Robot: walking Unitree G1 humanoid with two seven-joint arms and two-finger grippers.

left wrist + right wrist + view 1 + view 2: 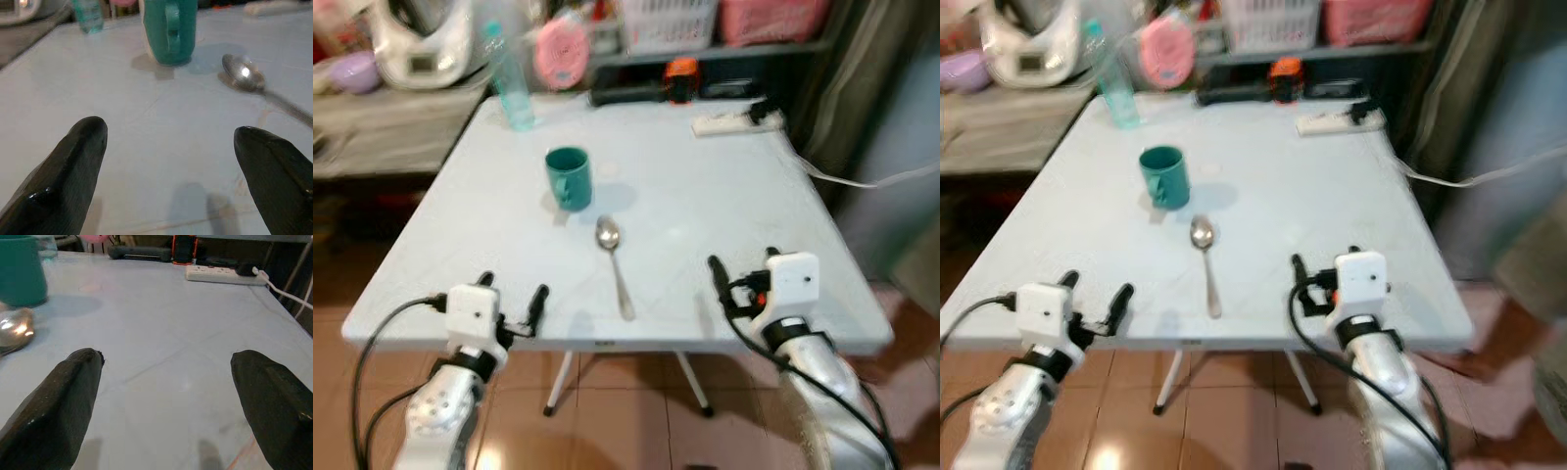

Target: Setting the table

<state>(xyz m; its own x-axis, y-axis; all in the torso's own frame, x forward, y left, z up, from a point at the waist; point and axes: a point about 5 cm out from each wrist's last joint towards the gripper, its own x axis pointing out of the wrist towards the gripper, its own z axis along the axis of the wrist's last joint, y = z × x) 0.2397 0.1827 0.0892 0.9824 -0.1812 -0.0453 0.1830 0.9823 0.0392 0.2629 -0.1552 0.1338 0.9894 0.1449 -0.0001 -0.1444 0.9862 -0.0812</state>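
Both pincers hover empty with fingers spread over the table's point(862, 323) near edge: left gripper point(512, 301) at 7 o'clock, right gripper point(741, 264) at 5. The spoon point(614, 260) lies between them, bowl away; approach low, fingers straddling the handle. Behind, at 11, stands the green mug point(569, 177). The far bottle point(512, 83) and power strip point(736, 120) obstruct nothing.

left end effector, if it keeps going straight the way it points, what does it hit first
Probably the green mug, which stands almost straight ahead of the open left end effector across bare table. The spoon lies off to one side of that line, though depth is uncertain.
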